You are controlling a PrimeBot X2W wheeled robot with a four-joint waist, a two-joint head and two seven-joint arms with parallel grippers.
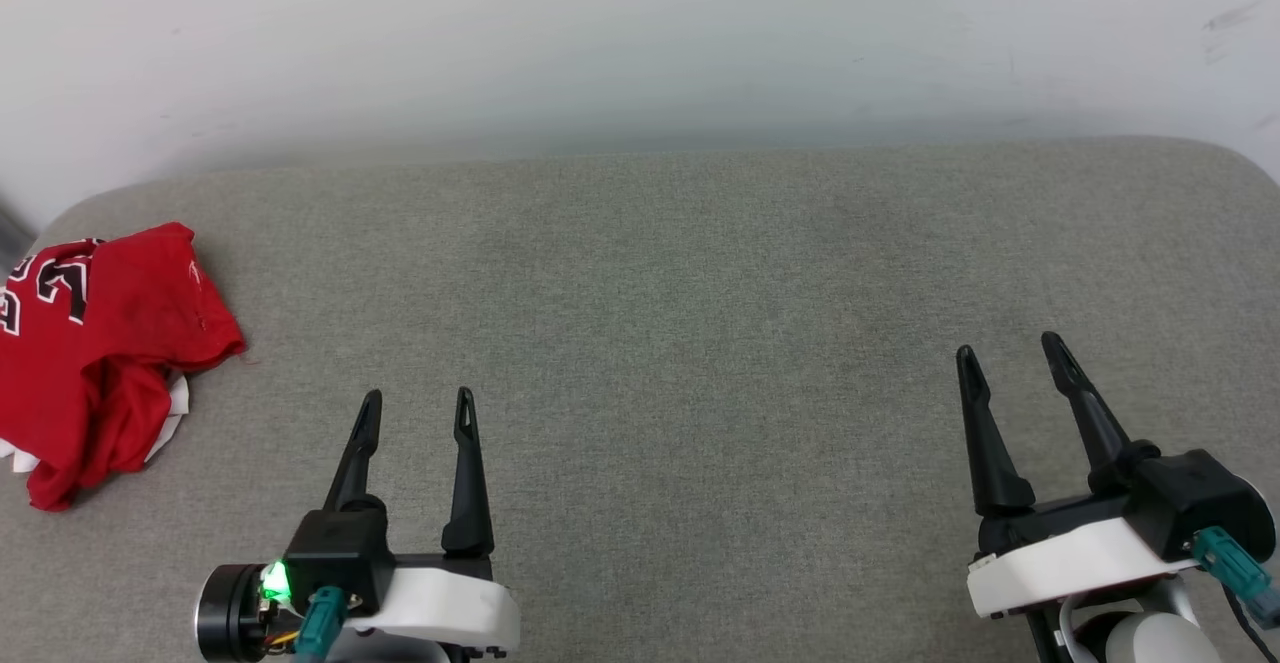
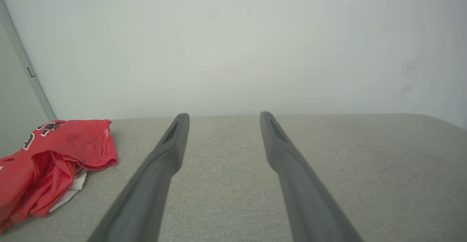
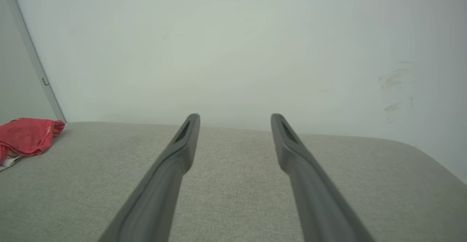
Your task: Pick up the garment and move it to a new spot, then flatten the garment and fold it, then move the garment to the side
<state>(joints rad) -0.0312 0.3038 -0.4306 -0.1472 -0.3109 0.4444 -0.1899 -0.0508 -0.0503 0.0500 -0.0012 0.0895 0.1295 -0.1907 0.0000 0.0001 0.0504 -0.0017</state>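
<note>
Left tool (image 1: pixel 418 395) is released: fingers spread wide, nothing between them, pointing straight ahead over the grey desk (image 1: pixel 700 273). Right tool (image 1: pixel 1007 345) is the same, fingers apart and empty, angled slightly to its own left.

Moving outward from the left tool, bare fabric lies ahead of the tips all the way to the wall (image 1: pixel 640 43). The shirt (image 1: pixel 100 363) sits off to that tool's left, a crumpled red heap level with the fingertips and running on a bit past them. It is clear of the tool, not touching. On the left wrist camera, the shirt (image 2: pixel 54 154) bunches at the lower left of the left tool (image 2: pixel 224 115), with a scrap of white poking out underneath. From the right tool (image 3: pixel 235 115) the shirt (image 3: pixel 27 136) is far off to the left, right across the desk.

So the left arm is clearly the nearer one. I'd say the coming move is a swing to the left, not a reach forward. The heap seems to run roughly along the fingers' line, but its far side is cut off in my view, so I can't be sure of the long axis. The closest grab point looks like the red corner facing the tool.
</note>
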